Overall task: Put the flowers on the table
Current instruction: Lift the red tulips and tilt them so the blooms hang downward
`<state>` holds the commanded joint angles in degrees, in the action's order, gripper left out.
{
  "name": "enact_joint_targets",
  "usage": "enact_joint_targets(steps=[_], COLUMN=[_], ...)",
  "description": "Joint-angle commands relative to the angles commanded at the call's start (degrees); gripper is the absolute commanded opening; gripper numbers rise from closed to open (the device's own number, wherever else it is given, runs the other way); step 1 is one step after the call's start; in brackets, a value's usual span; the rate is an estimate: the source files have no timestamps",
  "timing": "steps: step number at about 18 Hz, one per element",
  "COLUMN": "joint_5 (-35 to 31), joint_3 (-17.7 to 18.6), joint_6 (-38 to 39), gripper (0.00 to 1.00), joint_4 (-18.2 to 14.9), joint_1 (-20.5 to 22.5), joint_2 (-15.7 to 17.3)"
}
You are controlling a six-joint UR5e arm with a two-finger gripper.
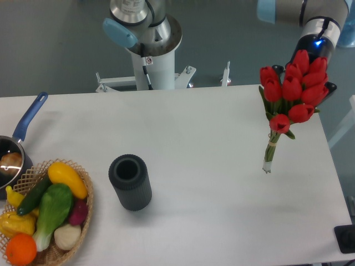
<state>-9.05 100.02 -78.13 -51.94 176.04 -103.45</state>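
Down front at the left, a wicker basket (41, 221) of vegetables sits beside a blue-handled pot (14, 152), and a dark cylinder (130, 182) stands upright mid-table (194, 138). Further back on the right, the flowers (293, 91) hang blooms-up, stems pointing down at the tabletop. Behind them, the gripper (308, 72) is mostly hidden; I cannot tell how its jaws stand.

arm (319, 25): silver tubes, pale-blue joint caps | wrist: black, blue light | base (150, 52): white column, black cable
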Motion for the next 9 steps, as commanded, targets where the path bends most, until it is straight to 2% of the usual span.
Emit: enact_joint_targets(steps=[2, 4, 8, 9], joint_5=[-2.70, -17.60, -30.11, -36.32], joint_3=[0.00, -0.35, -1.49, -2.02], joint_6=[0.00, 0.44, 5.53, 6.93], gripper=[0.28, 0.28, 0.28, 0.28], joint_4=[0.00, -0.17, -0.26, -0.26], joint_1=[-0.35, -3.05, -5.53, -6.84], joint_2=[0.44, 1.67, 2.90, 3.16])
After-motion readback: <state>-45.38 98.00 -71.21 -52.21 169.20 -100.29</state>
